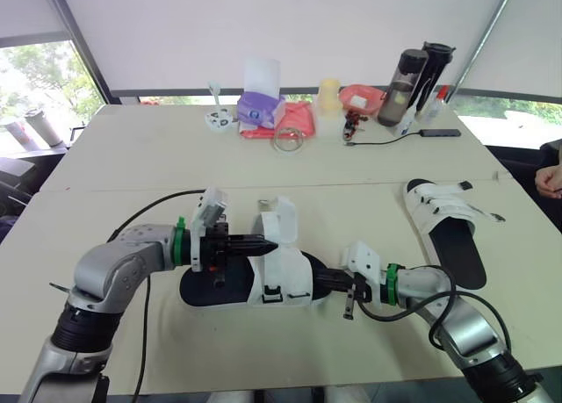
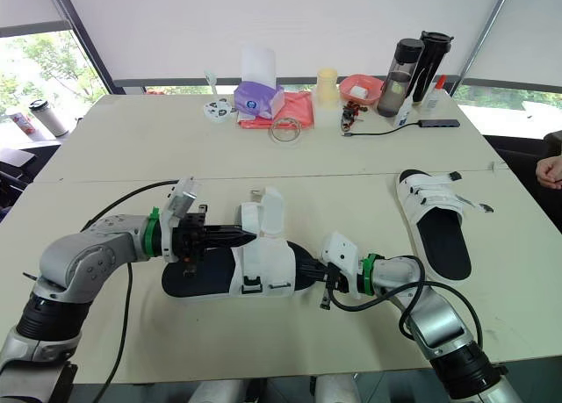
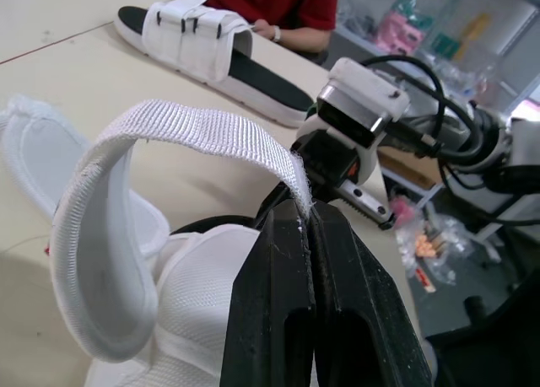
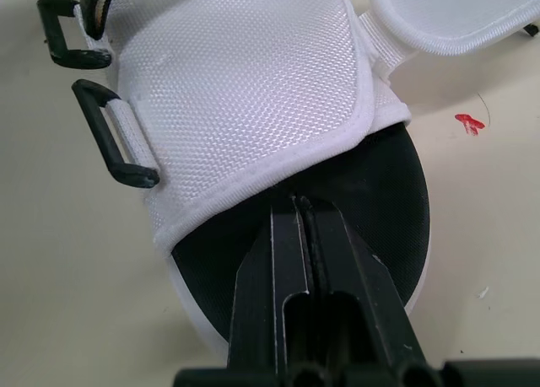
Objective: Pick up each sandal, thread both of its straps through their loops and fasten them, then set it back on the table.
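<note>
L gripper (image 3: 305, 217): fingers clenched tight on the end of a white webbing strap (image 3: 190, 126). The strap arches up & back in a curve to the white upper of the near sandal (image 1: 263, 284). R gripper (image 4: 299, 203): fingers pressed together, nothing visible btwn them. Its tips lie on the sandal's black footbed (image 4: 371, 218), right at the edge of the mesh upper. The 2 grippers face each other from opp. ends of this sandal, L from the robot's left, R from its right. Two black plastic loops (image 4: 114, 147) sit on the upper's side, neither threaded. A second strap flap (image 1: 281, 214) stands up, unfastened. The sandal lies on the beige table (image 1: 132, 157), near the front edge, about centre. Second sandal (image 1: 448, 223) lies flat, well apart, to the robot's right, w/ white straps across it. Past it, at the table's edge, is a person's hand (image 1: 549, 182); L wrist view shows a red top (image 3: 278, 3). Far side of table: dark bottles (image 1: 413, 82), purple tissue box (image 1: 259, 109), pink cloth (image 1: 294, 122), black cable (image 1: 386, 140).
</note>
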You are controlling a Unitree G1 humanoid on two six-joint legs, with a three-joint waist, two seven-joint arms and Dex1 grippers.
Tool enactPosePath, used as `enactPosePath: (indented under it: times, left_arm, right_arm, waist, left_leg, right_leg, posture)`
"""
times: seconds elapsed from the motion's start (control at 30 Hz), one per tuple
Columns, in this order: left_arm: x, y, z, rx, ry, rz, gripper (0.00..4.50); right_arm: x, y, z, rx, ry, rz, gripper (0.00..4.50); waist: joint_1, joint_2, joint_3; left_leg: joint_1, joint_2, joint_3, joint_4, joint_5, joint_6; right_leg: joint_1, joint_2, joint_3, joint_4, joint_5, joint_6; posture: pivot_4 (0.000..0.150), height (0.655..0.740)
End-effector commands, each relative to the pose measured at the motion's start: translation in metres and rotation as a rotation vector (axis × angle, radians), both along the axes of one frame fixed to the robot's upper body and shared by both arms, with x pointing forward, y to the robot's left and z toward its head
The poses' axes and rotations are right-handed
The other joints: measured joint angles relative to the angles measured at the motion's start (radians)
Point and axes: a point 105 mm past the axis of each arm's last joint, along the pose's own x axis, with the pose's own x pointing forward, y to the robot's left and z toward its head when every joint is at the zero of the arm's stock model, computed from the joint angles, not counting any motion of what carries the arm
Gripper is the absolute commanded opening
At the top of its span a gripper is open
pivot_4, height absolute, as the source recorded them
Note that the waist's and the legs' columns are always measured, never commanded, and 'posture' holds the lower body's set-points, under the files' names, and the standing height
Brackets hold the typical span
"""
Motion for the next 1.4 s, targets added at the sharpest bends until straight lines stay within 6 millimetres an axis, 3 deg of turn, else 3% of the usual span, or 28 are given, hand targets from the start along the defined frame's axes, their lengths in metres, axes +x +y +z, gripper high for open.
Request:
enactPosePath:
  times: [0.03,0.2,0.83,1.4]
  left_arm:
    - [-0.007,-0.003,0.011,-0.010,-0.034,-0.028,0.03]
    - [-0.007,-0.003,0.017,-0.028,-0.029,-0.018,0.03]
    - [-0.006,0.002,0.001,0.055,-0.063,0.002,0.03]
    - [-0.027,0.001,-0.017,0.110,-0.071,-0.020,0.03]
  right_arm:
    - [-0.001,-0.010,-0.030,-0.070,0.098,-0.061,0.00]
    - [-0.001,-0.009,-0.031,-0.069,0.099,-0.059,0.00]
    - [0.000,-0.007,-0.032,-0.063,0.101,-0.056,0.00]
    - [0.002,-0.005,-0.033,-0.060,0.101,-0.051,0.00]
  waist:
    - [0.000,0.000,0.000]
    - [-0.001,0.000,0.000]
    - [-0.004,0.000,0.000]
    - [-0.007,0.000,0.000]
  left_leg:
    - [0.000,0.000,0.000,0.000,0.000,0.000]
    - [0.000,0.000,0.000,0.000,0.000,0.000]
    - [0.000,0.001,0.000,0.000,0.000,0.000]
    - [-0.001,0.001,0.000,-0.002,0.000,0.000]
  right_leg:
    - [0.000,0.000,0.000,0.000,0.000,0.000]
    - [0.000,0.000,0.000,0.000,0.000,0.000]
    - [0.000,0.000,0.000,0.000,0.000,-0.001]
    - [-0.001,0.000,0.000,-0.001,-0.001,0.001]
  posture:
    - [0.150,0.7400]
    - [0.150,0.7400]
    - [0.150,0.7400]
    - [0.150,0.7400]
